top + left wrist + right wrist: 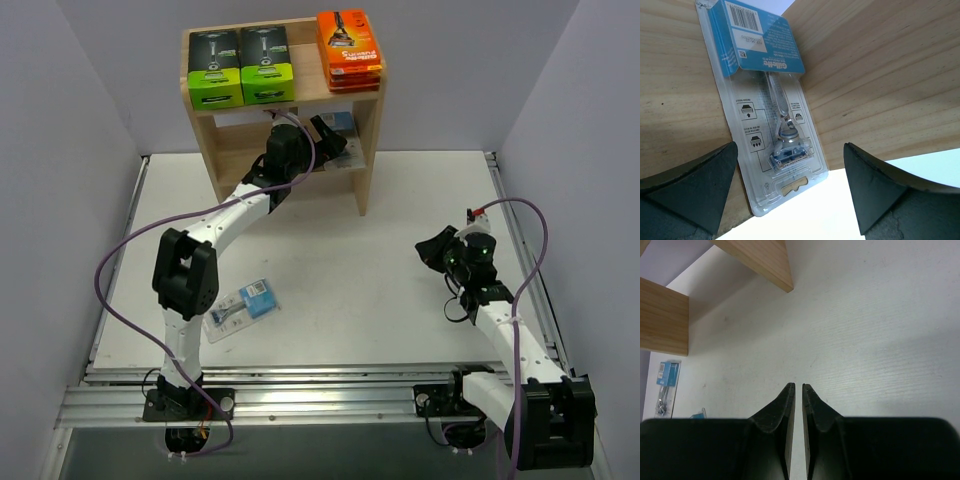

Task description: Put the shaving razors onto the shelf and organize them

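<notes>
The wooden shelf point(372, 150) stands at the back of the table. Two black-and-lime-green boxes point(240, 68) and a stack of orange boxes point(349, 50) lie on its top tier. My left gripper point(328, 148) reaches into the middle tier and is open. A clear blister pack with a blue card point(772, 110) lies flat on the wood between and beyond its fingers point(875, 185), untouched. It also shows in the top view point(342, 123). Another blister pack point(243, 305) lies on the table beside the left arm. My right gripper point(440, 250) is shut and empty above the table.
The shelf's side panel point(880, 75) rises close to the right of the left gripper point(790, 192). In the right wrist view, the right gripper point(798, 387) points toward the shelf's feet point(767, 262), and the table blister pack point(665, 385) is far left. Grey walls enclose the table.
</notes>
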Tool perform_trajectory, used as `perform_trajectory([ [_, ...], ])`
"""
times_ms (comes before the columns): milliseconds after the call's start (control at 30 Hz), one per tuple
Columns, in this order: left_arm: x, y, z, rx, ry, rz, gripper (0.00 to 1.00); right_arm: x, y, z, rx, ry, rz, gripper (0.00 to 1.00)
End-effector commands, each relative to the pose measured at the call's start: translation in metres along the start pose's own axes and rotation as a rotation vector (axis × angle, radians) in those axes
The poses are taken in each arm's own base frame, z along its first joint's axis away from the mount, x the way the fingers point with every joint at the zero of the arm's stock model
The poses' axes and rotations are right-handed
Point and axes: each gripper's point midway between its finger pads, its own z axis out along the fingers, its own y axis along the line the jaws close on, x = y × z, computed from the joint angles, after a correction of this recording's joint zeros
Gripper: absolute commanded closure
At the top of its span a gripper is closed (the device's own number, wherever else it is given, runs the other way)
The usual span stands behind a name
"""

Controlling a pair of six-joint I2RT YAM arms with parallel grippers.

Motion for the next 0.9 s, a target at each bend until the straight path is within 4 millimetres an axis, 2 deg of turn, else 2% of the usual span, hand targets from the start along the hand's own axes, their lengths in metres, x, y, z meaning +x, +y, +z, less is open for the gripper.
perform_trajectory([
  [0,0.031,-0.024,0.004,0.057,0.055,0.095,0.04,-0.006,0.0,-0.007,-0.006,-0.027,-0.024,0.92],
  [467,0.026,-0.028,0.0,0.052,0.058,0.109,0.04,-0.004,-0.001,-0.011,0.002,-0.021,-0.028,0.92],
  [500,0.026,-0.021,-0.002,0.029,0.063,0.11,0.06,-0.004,-0.001,-0.012,0.004,-0.019,-0.028,0.92],
  [533,0.019,-0.012,-0.003,0.006,0.055,0.106,0.06,-0.005,-0.002,-0.012,0.007,-0.02,-0.029,0.91],
  [600,0.004,-0.009,-0.01,-0.001,0.026,0.088,0.06,-0.005,-0.002,-0.013,0.01,-0.019,-0.032,0.9],
  [633,0.001,0.005,-0.012,-0.028,0.024,0.083,0.06,-0.004,-0.002,-0.014,0.009,-0.015,-0.033,0.89],
  [767,-0.021,0.012,-0.027,-0.063,-0.004,0.129,0.06,-0.003,-0.003,-0.015,0.013,-0.014,-0.033,0.86],
  [867,-0.026,0.02,-0.038,-0.103,-0.004,0.158,0.06,-0.001,-0.003,-0.015,0.012,-0.01,-0.027,0.85],
])
